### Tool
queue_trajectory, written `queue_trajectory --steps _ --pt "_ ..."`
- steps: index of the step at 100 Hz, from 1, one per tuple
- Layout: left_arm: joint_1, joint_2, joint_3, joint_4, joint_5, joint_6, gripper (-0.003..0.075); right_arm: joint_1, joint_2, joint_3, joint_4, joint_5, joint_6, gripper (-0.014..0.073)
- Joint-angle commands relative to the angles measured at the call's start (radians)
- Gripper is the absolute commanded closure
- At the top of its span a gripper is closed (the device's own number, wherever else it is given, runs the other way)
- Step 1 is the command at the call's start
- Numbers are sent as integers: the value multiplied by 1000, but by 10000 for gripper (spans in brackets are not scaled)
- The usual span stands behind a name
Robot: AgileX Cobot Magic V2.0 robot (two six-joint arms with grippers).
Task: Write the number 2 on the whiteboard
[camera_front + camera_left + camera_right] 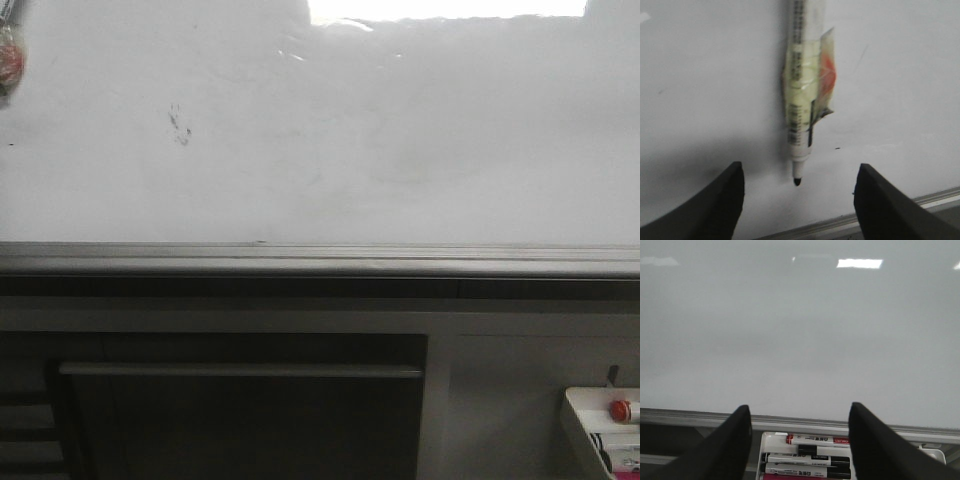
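Ahead of the left gripper: a marker hangs tip-down against the whiteboard, its uncapped black nib just above the gap between the spread fingers.
Left gripper state: wide, holding nothing; both dark fingers stand well clear of the marker barrel on either side.
Marker detail: yellowish tape with an orange-red patch is wrapped round the barrel; what holds it up is out of view.
Right gripper: wide as well, empty, facing the board, with a white tray of marker pens just below its fingers.
Number 2: not on the board yet; the front view shows only faint smears and a small dark smudge toward the left.
Bottom rail: a grey metal strip runs under the board, near both grippers.
Step in hand: judged as fetching the pen, the left arm lined up with the hanging marker before any writing.
Next move calls for: advancing along the barrel so the fingers flank the taped part, then closing squarely; a skewed pinch could twist the pen or drag the nib across the board.
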Motion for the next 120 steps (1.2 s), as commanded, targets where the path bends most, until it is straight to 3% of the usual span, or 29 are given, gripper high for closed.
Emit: queue_trajectory --steps 1,25,57,90,107,120 --pt "-19 17 -49 24 -69 6 281 2 14 -34 -6 -62 -8 210" --pt "-19 87 -63 26 -79 6 291 2 14 -34 -6 -58 -8 210" --pt "-19 87 -63 26 -147 6 505 2 14 -34 -6 -54 -8 210" --pt "-19 87 -63 26 -174 6 635 2 14 -34 -6 -54 -8 210" --pt "-19 79 -63 26 -149 6 675 2 14 -34 -6 -67 -8 210" --pt "-19 40 -89 27 -30 6 703 4 2 -34 -2 -105 -9 210"
